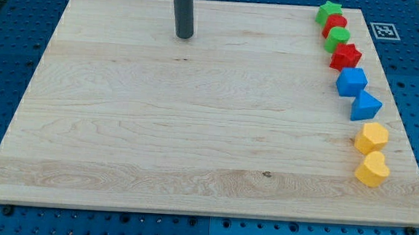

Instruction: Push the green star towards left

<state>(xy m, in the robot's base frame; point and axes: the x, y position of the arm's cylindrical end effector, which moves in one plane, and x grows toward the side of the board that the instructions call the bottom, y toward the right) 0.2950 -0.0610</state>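
The green star (330, 11) sits at the view's top right corner of the wooden board (194, 131), at the head of a column of blocks. My tip (184, 36) is the lower end of a dark rod that comes down near the view's top centre. It is far to the left of the green star and touches no block.
Below the green star, along the board's right edge, lie a red cylinder (335, 24), a green cylinder (337, 38), a red star (346, 56), a blue cube (351, 82), a blue triangle (366, 107), a yellow hexagon (372, 136) and a yellow heart (372, 170).
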